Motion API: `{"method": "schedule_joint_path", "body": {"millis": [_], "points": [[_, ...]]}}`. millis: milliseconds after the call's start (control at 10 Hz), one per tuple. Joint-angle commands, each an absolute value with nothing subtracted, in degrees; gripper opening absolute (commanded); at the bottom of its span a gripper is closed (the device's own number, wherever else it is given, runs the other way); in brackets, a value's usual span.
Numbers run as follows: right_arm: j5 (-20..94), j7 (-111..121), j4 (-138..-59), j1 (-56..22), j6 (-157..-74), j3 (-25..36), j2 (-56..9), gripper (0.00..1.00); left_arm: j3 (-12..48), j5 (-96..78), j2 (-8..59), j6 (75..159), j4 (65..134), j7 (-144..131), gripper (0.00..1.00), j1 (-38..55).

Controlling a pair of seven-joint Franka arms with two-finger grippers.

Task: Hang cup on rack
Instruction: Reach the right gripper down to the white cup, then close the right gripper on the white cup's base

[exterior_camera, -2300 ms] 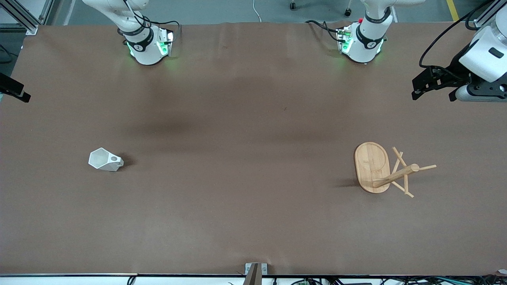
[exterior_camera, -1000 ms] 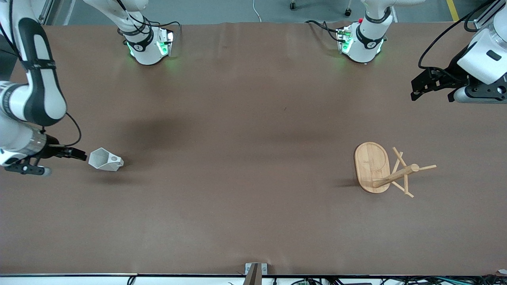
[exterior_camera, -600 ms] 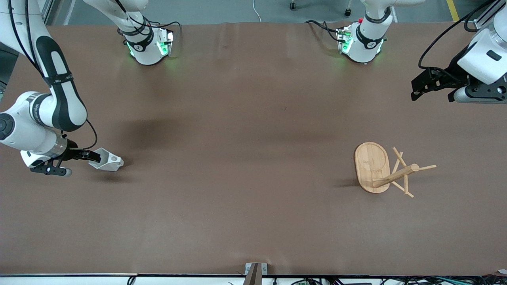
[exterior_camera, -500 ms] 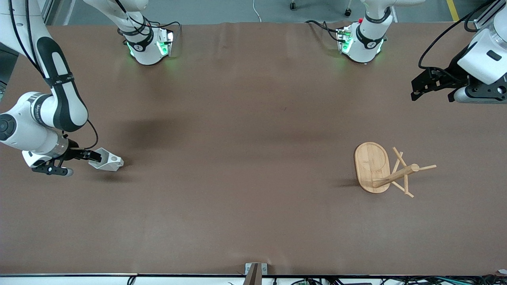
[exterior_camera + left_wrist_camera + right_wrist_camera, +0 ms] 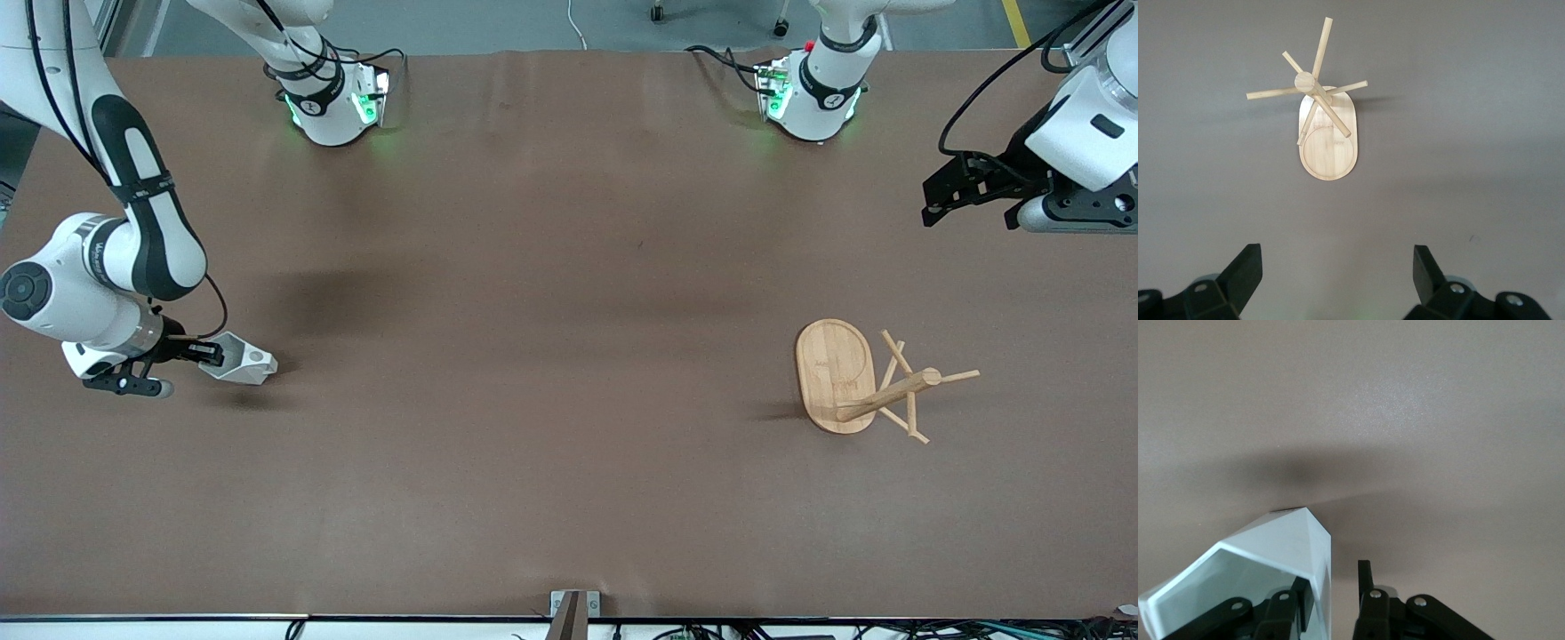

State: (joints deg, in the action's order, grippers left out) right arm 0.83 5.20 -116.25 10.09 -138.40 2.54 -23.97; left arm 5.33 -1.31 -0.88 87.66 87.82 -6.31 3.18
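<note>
over at the right arm's end of the table, front view: the cup (image 5: 238, 359) lies on its side at about 9 o'clock from the rack (image 5: 855, 380), well apart. my right gripper (image 5: 212, 353) is at the cup's mouth, one finger inside, one outside, still closing on the wall i reckon.

left wrist view: left gripper (image 5: 1337, 277) spread wide and empty, waiting above the table, rack at its 12 o'clock.

right wrist view: fingers straddle the cup wall. so grasp step; next i'd lift, carry toward the rack, line the handle hole to a peg.
</note>
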Motion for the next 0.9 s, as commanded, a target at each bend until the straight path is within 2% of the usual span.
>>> {"method": "schedule_joint_path", "body": {"millis": [0, 100, 200, 300, 500, 600, 800], "points": [[2.6, 5.6, -116.9, 10.7, -139.2, 1.9, -24.0, 0.14, 5.4, -0.4, -0.9, 88.2, 90.0, -5.4, 1.0, 3.0], [3.6, 5.5, -116.7, 10.7, -138.9, 1.9, -24.0, 0.05, 5.4, -0.4, -0.8, 88.2, 90.0, -5.4, 1.0, 3.0], [3.6, 6.1, -116.4, 10.6, -138.5, 2.0, -23.8, 0.01, 5.4, -0.4, -0.8, 88.2, 90.0, -5.4, 1.0, 3.0], [3.6, 8.0, -114.6, 10.3, -136.5, 2.0, -23.7, 0.01, 5.4, -0.4, -0.7, 88.2, 89.7, -5.6, 1.0, 3.0], [3.7, 14.0, -108.5, 10.4, -124.9, 1.8, -23.5, 0.01, 5.7, -0.2, -0.2, 87.8, 88.9, -6.6, 1.0, 3.4], [4.6, 16.2, -105.6, 10.2, -121.7, 1.3, -23.4, 0.01, 5.9, 0.1, 0.0, 87.8, 88.7, -6.4, 1.0, 3.8], [12.6, 20.0, -102.0, 9.9, -114.6, -0.3, -22.2, 0.0, 6.2, 0.3, 2.3, 86.9, 88.2, -6.6, 1.0, 4.0]]}}
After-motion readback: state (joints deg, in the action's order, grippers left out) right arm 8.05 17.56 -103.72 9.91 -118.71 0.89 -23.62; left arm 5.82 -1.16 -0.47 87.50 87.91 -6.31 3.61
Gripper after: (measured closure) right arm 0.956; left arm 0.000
